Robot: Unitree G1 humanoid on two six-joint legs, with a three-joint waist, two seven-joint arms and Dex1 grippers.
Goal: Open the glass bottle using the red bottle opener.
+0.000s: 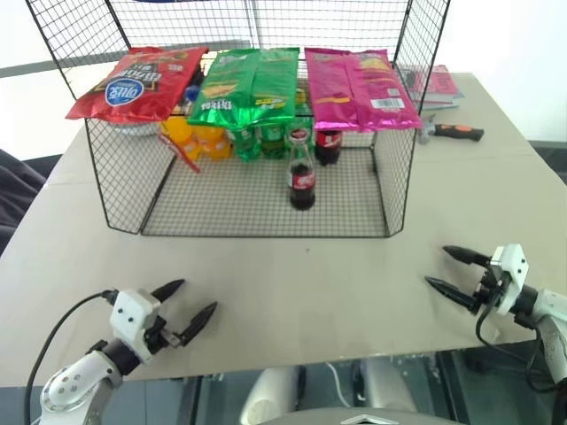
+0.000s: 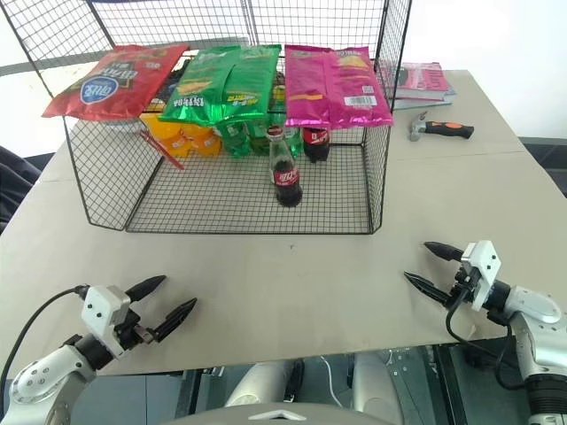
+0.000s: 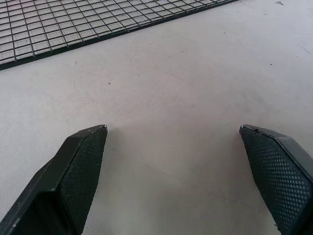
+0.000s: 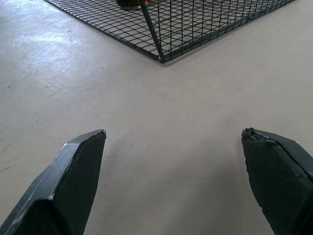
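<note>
Both grippers hover low over the near edge of the counter [image 1: 266, 292], the left gripper [image 1: 193, 305] at the near left and the right gripper [image 1: 447, 272] at the near right, each with its jaws spread wide and nothing between them but bare counter. The glass bottle [image 1: 301, 170] stands upright in the middle of the wire rack [image 1: 120, 177], on its mesh floor, toward the near side, well apart from both grippers. Behind it the stubbier dark cola bottle [image 1: 328, 146] is half hidden, and the green bottles [image 1: 257, 142] and orange bottles [image 1: 199, 140] are largely covered by the chip bags lying on the rack's upper shelf: a red bag [image 1: 137, 84], a green bag [image 1: 248, 86] and a pink bag [image 1: 359, 88]. A thin red shape [image 1: 184, 152] leans by the orange bottles; it may be the red bottle opener, but it's too small and screened by mesh to tell. Far right, an orange-and-black tool [image 1: 452, 132] lies by a book [image 1: 434, 84].
</note>
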